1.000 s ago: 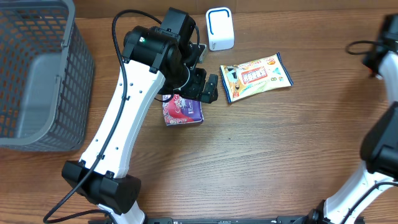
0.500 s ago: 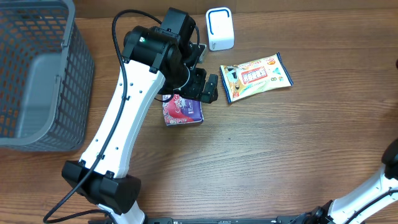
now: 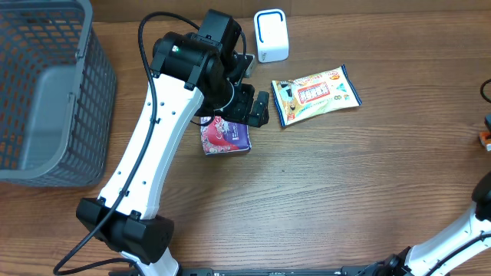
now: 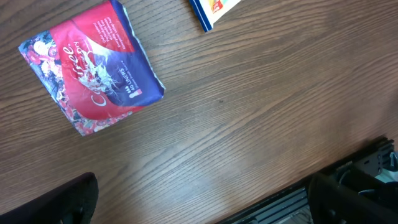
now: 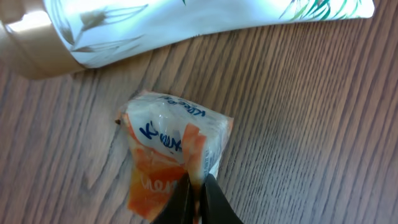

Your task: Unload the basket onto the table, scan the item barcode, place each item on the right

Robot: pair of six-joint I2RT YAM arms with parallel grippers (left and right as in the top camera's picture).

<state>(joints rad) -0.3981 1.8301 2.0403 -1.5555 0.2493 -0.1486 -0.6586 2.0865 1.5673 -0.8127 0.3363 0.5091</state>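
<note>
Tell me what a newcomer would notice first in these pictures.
The white-and-black left arm stretches diagonally across the wooden table, its open fingers hanging over a red-and-purple packet of liners. A grey mesh basket fills the far left. In the right wrist view, shut fingers pinch an orange-and-white packet lying below a leaf-printed tube.

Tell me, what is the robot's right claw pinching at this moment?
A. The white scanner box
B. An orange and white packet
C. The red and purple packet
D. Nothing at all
B: in the right wrist view, the right gripper has its fingertips shut on the orange and white packet, which lies on the wooden table near a white leaf-printed tube.
</note>
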